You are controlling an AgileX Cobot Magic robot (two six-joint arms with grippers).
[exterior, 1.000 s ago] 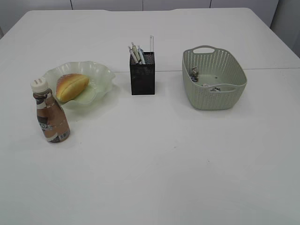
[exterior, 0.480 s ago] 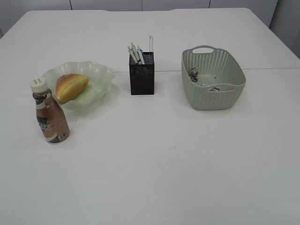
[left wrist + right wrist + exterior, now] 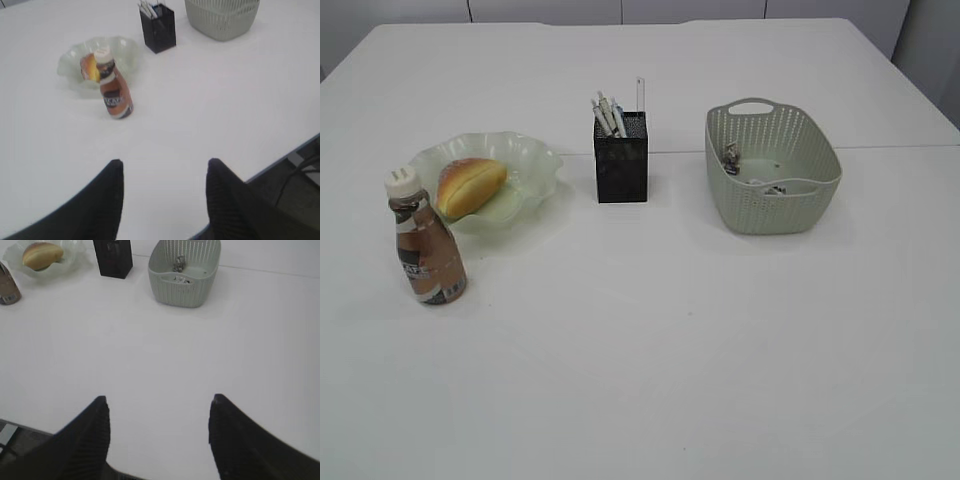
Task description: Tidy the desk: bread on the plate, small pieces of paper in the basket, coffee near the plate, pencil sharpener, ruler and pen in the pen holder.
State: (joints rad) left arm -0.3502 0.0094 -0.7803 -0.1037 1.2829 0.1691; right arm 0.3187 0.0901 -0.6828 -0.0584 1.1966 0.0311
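Observation:
The bread [image 3: 470,186] lies in the pale green plate [image 3: 536,157] at the left. Just in front of the plate stands the coffee [image 3: 425,246], upright. The black pen holder [image 3: 620,166] in the middle holds pens [image 3: 607,114] and the clear ruler [image 3: 640,94]. At the right, small pieces of paper [image 3: 730,155] lie inside the basket [image 3: 772,205]. The pencil sharpener is hidden. My left gripper [image 3: 165,165] is open and empty, well short of the coffee [image 3: 114,91]. My right gripper [image 3: 159,401] is open and empty, far back from the basket [image 3: 184,287]. Neither arm shows in the exterior view.
The white table's near edge [image 3: 280,160] runs close under the left gripper, and its corner edge [image 3: 20,426] shows by the right one. A seam [image 3: 900,147] crosses the tabletop behind the basket.

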